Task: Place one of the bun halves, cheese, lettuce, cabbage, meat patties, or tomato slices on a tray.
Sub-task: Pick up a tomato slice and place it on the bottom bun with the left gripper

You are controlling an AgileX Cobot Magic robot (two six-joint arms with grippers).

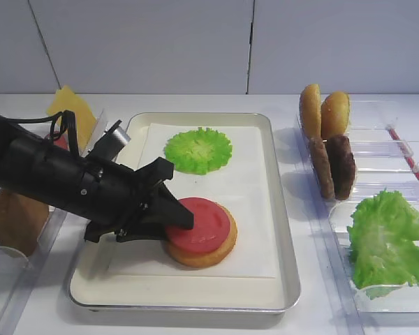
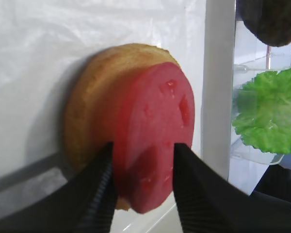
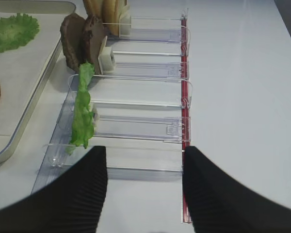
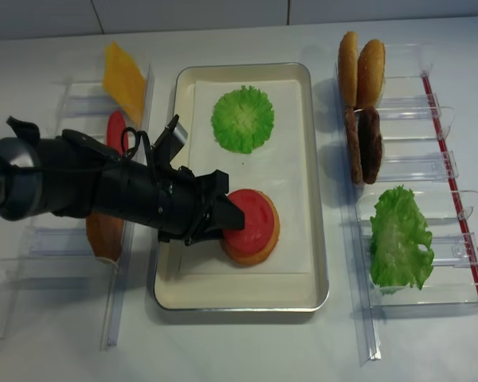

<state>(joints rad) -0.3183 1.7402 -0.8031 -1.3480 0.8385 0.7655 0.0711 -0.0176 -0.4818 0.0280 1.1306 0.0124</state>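
A red tomato slice [image 1: 201, 223] [image 2: 155, 126] [image 4: 251, 216] lies flat on a golden bun half [image 1: 202, 257] [image 2: 87, 107] in the near part of the silver tray [image 1: 283, 209] [image 4: 319, 199]. My left gripper [image 1: 178, 216] [image 2: 141, 165] [image 4: 227, 216] reaches in from the left, open, with one finger on each side of the slice's near edge. A ruffled green lettuce round [image 1: 197, 149] [image 4: 243, 119] lies further back on the tray's liner. My right gripper [image 3: 144, 179] is open and holds nothing, above the table beside a clear rack; the overhead views do not show it.
Clear racks flank the tray. The left ones hold cheese [image 1: 73, 112], another tomato slice [image 4: 115, 127] and a bun half [image 1: 17, 220]. The right ones hold two bun halves [image 1: 321, 112], two meat patties [image 1: 335, 167] [image 3: 82, 41] and a lettuce leaf [image 1: 391, 241] [image 3: 82, 114].
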